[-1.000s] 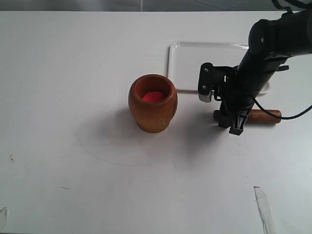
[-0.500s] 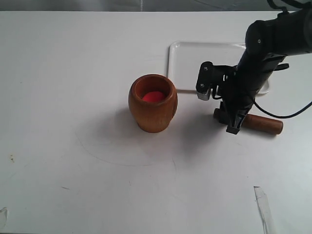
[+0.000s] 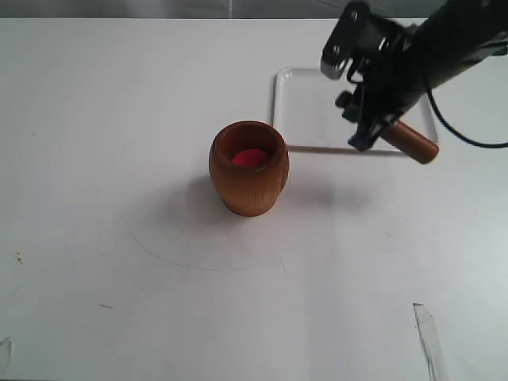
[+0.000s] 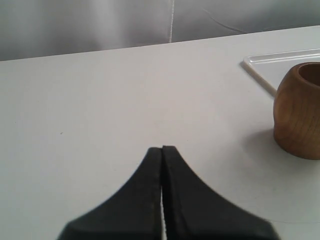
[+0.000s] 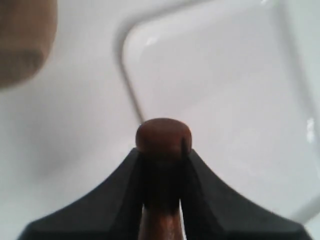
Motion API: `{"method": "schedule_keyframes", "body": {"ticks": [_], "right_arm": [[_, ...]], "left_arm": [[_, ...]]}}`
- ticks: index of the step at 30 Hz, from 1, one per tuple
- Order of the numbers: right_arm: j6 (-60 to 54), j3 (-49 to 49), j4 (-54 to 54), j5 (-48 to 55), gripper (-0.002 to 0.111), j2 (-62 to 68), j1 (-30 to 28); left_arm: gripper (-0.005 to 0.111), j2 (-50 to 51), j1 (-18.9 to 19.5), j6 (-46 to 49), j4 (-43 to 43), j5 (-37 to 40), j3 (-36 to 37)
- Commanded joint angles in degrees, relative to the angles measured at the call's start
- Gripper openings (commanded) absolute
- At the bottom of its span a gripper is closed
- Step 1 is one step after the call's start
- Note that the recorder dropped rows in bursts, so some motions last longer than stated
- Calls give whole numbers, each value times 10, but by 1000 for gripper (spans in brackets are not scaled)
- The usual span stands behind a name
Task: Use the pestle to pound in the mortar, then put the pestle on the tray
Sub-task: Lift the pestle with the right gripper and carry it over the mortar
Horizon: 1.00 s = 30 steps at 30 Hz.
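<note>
Aloft, the right end effector (image 5: 161, 152) clamps the pestle (image 3: 413, 144) by its knob, thick end angled lower-right over the tray (image 3: 308, 103).

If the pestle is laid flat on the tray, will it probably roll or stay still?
It may roll a little: the pestle is round, and thicker at one end, so it would likely curve. The low rim of the tray should probably stop it. It looks like stiff wood, so in the right pincer it should not bend.
</note>
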Motion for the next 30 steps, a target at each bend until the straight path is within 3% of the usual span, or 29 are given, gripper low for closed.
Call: {"method": "schedule_keyframes", "body": {"ticks": [1, 8, 21, 24, 30], "right_arm": [[1, 0, 91, -80, 0, -86, 19], [-16, 0, 197, -201, 0, -136, 96], [29, 31, 225, -490, 0, -84, 268], [93, 77, 193, -613, 0, -75, 285], [341, 201, 9, -843, 0, -75, 288]], "left_arm": [[0, -1, -4, -5, -4, -2, 0], [0, -1, -4, -5, -4, -2, 0], [0, -1, -4, -5, -4, -2, 0], [0, -1, -4, -5, -4, -2, 0], [0, -1, -4, -5, -4, -2, 0]]}}
